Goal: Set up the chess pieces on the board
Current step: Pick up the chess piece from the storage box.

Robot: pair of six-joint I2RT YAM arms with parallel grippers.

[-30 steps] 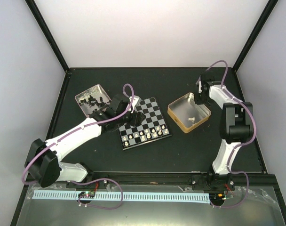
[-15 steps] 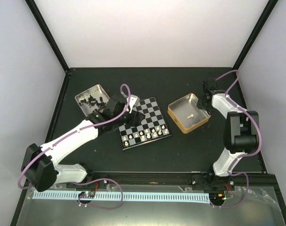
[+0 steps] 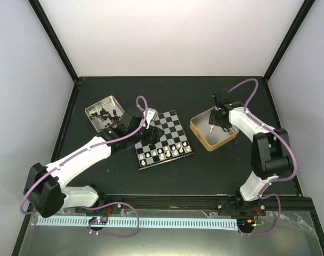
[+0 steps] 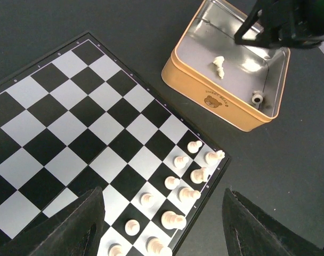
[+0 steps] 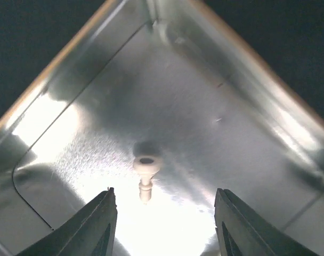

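One board (image 3: 172, 125). Two tins: a tan tin (image 4: 220, 106) on the right and a silver tin (image 3: 106, 101) far left. Two loose white pieces (image 4: 219, 66) lie in the tan tin. Two rows of board pieces (image 4: 180, 161) stand along the near edge, at least eleven. The heaped black pieces (image 3: 104, 114) are too small to count.

A dark matt desk (image 3: 204, 165) carries a tan square tin (image 4: 220, 104), open at the top, with a shiny metal inside and a small bear mark on its side. Well apart from it, toward the far left, lies a shallow silvery tray (image 3: 104, 102). A pale perforated strip (image 3: 151, 222) runs along the near edge, and white walls (image 3: 172, 37) with black corner posts (image 3: 53, 40) close the space in.
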